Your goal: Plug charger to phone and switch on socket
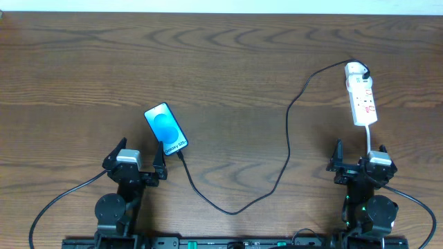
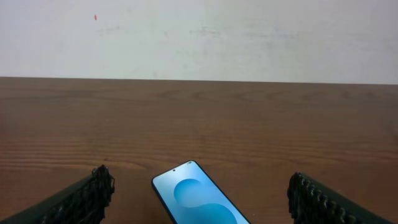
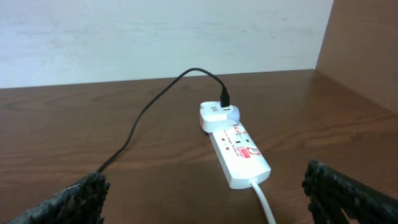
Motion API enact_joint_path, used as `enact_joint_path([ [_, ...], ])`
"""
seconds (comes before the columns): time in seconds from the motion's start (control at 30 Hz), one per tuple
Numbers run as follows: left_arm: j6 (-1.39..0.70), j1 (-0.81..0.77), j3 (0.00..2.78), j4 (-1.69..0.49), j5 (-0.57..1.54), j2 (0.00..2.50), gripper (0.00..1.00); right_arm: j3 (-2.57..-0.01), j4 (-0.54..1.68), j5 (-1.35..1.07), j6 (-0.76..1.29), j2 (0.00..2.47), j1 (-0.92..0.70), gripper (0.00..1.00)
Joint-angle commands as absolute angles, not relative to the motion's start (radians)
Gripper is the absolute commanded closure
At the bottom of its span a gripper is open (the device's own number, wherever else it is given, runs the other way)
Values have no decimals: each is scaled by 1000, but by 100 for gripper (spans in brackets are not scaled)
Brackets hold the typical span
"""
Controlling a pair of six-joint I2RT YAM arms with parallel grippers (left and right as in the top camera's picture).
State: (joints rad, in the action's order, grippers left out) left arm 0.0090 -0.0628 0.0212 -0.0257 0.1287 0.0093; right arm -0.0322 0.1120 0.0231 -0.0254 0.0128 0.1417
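- Left arm: parked at the near table edge, folded back over its base, wrist pointing away from the base toward the far side of the table (image 1: 221,62)
- Left gripper (image 1: 142,149): jaws spread wide, nothing between them; in the wrist view the two dark ribbed fingers (image 2: 87,198) sit at the lower corners of the frame, clear of the tabletop
- Phone (image 1: 166,128): flat on the table, screen up and lit light blue, lying at a slant just ahead of the left gripper; its near end with the dark text is closest to that gripper's inner finger, not touching it as far as the overhead view shows
- Charger (image 1: 287,138): thin black cable, one end meeting the near short edge of the phone; too small to tell whether the tip is fully seated
- From there the cable loops toward the near edge, rises through the middle of the table and arcs over to the far end of the socket (image 1: 361,97)
- Black plug (image 3: 225,99) stands in a white adapter (image 3: 214,115) at that far end
- Socket: white strip lying lengthwise ahead of the right gripper (image 1: 360,149), red marks on top; switch position cannot be read
- White cord (image 1: 370,138) leaves the strip's near end and runs back toward the right wrist
- Right arm: same folded pose at the near edge, wrist aimed at the strip
- Right gripper: jaws fully apart, empty; fingers (image 3: 74,200) at the frame's lower corners, well short of the socket
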Motion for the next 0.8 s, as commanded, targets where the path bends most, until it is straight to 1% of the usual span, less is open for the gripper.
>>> enact_joint_path([
  [0.0, 26, -64, 4, -60, 149, 3, 8, -21, 106, 35, -46, 5, 128, 1],
  [0.33, 26, -64, 4, -59, 149, 3, 9, -5, 64, 126, -38, 5, -3, 1],
  [0.77, 26, -64, 4, -60, 149, 3, 9, -5, 61, 159, 53, 5, -15, 1],
])
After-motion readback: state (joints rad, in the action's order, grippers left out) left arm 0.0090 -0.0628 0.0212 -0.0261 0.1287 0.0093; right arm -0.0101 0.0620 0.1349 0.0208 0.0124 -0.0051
